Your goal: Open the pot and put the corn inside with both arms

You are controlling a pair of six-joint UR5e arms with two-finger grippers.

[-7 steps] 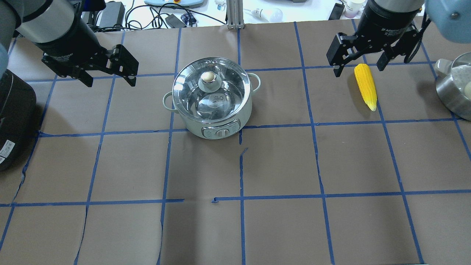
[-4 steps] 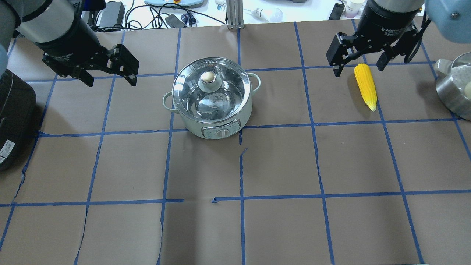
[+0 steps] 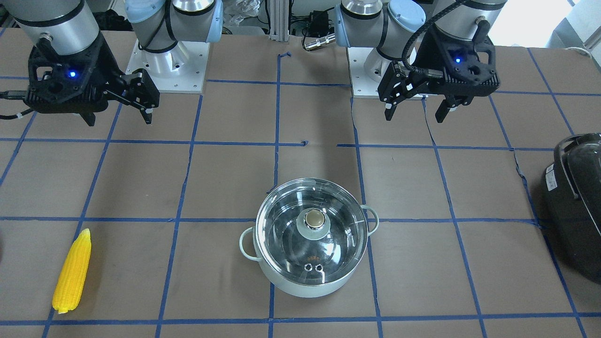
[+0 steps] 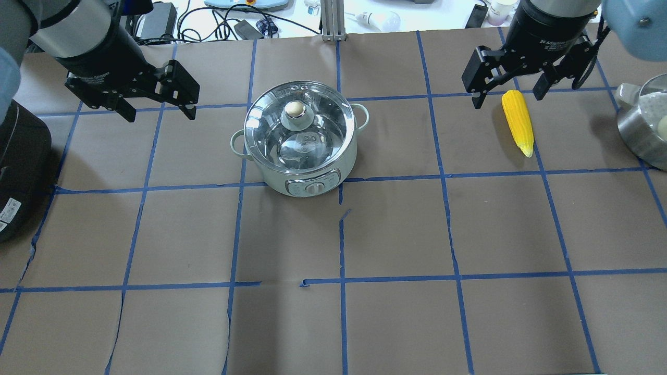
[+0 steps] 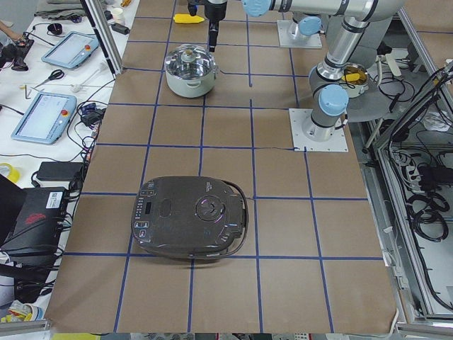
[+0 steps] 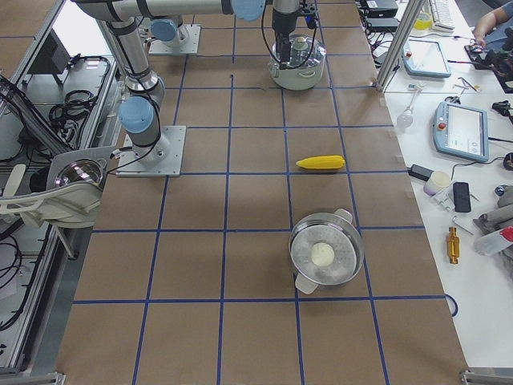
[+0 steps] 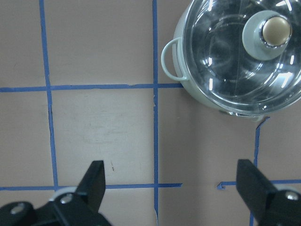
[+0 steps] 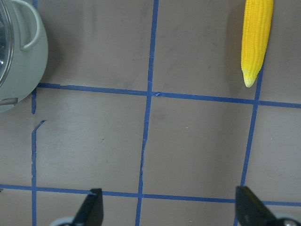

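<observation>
The pale mint-green pot (image 4: 346, 159) stands closed at the table's middle, its glass lid (image 4: 318, 130) and beige knob (image 4: 295, 109) on top. It also shows in the front view (image 3: 305, 287) and in the left wrist view (image 7: 188, 84). The yellow corn (image 4: 518, 123) lies flat on the paper to the right, also in the front view (image 3: 73, 271) and the right wrist view (image 8: 255, 42). My left gripper (image 4: 160, 112) is open and empty, hovering left of the pot. My right gripper (image 4: 508, 99) is open and empty, hovering short of the corn.
A large black appliance (image 4: 15, 172) sits at the left table edge. A steel pot (image 4: 643, 125) with a white object inside stands at the right edge. Cables and devices lie beyond the far edge. Blue tape lines grid the brown paper.
My left gripper has shifted slightly right and toward the far side, nearer the pot. The right gripper, pot and corn have not moved.
</observation>
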